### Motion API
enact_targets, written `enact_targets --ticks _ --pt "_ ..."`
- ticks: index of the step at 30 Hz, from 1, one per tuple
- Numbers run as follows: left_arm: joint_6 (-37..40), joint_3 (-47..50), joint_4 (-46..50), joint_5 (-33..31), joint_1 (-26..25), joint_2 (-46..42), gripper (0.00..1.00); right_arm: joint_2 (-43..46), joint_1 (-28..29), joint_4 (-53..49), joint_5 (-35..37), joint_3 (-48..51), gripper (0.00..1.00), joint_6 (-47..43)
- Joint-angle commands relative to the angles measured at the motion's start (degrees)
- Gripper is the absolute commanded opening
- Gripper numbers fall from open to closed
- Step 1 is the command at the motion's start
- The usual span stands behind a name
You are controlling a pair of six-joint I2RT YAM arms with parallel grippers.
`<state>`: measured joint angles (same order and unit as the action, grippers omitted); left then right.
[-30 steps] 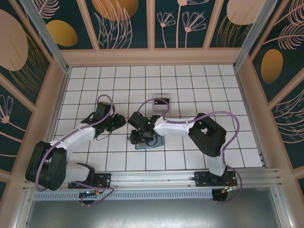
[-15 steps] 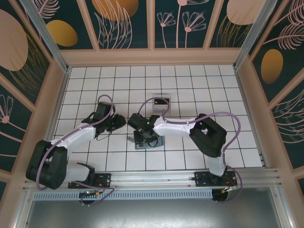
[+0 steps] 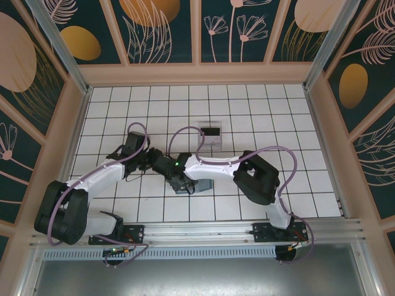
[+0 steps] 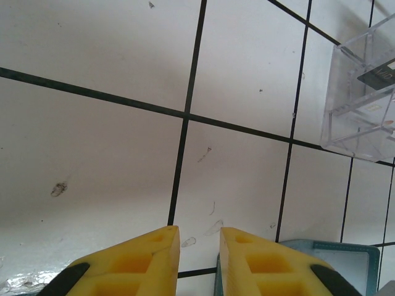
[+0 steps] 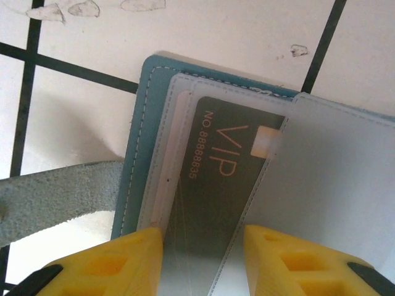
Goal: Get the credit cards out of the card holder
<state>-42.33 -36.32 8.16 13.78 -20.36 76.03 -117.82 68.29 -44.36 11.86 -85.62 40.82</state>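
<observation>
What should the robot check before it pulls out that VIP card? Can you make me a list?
1. Card holder lying open: ok.
2. VIP card showing in its pocket: ok.
3. Right hand lined up over the card: ok.
4. Card gripped: not ok, the fingers stand apart.
5. Left hand steadying the holder: not ok, it hangs above the table by the holder's corner.
6. Clear tray ready, one dark card inside: ok.

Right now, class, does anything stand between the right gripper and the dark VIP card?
No separate thing does. The right gripper sits at the card's near end, a finger on either side. The card lies in the holder's pocket, with a pale flap over one side.
</observation>
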Motion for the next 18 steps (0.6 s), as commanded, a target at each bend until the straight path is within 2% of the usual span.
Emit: enact_targets --ticks 1,18 --pt "1.5 -1.6 1.2 1.0 0.2 0.5 0.26 -1.1 0.6 -5.8 5.1 -1.8 0.41 0.2" --pt "1.1 -1.7 1.0 1.3 0.2 0.7 0.26 1.1 0.7 -9.8 10.0 -1.4 0.46 1.8"
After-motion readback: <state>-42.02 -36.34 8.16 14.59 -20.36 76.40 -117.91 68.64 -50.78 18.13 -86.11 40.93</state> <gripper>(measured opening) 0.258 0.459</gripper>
